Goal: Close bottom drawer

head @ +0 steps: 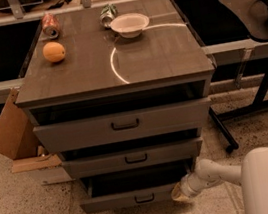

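Observation:
The bottom drawer (133, 198) is the lowest and slimmest of three grey-brown fronts, with a small black bar handle (144, 198). It stands pulled out, its dark interior (135, 179) showing above the front panel. My gripper (179, 193) is at the end of a white arm reaching in from the lower right. It sits against the right end of the bottom drawer's front panel.
The middle drawer (132, 157) and top drawer (121, 125) also stand slightly out. On the cabinet top (157, 60) are an orange (54, 52), a white bowl (130, 24) and two cans (50, 24). A cardboard box (11, 133) leans at the left. A black stand base (255, 105) is at the right.

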Available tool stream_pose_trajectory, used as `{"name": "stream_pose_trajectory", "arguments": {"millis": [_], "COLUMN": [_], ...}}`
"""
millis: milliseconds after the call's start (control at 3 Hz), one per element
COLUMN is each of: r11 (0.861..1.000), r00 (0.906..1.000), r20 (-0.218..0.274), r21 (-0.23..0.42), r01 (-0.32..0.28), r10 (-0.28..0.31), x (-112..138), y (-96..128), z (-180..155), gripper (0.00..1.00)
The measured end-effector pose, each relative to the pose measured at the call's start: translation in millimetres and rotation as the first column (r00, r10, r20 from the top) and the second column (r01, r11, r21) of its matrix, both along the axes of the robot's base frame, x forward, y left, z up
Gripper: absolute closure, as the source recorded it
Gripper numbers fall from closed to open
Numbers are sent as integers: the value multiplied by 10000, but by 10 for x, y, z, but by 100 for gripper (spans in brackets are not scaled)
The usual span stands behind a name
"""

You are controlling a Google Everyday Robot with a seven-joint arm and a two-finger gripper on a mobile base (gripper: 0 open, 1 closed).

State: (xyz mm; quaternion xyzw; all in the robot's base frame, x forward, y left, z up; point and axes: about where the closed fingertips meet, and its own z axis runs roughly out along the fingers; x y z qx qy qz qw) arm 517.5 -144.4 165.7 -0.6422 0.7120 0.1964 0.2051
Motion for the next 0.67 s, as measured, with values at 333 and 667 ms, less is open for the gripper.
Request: {"name": "stream_pose_trajectory", "arguments": {"millis": [333, 667], "r11": [9975, 9938], "r00": [9975, 9939], "r20": [13, 20], "r21": [67, 103], "r01": [708, 1106], "r10": [-708, -1106], "x": [170, 267], "y": [-58, -96], "z": [1, -21], "gripper": [100, 100]}}
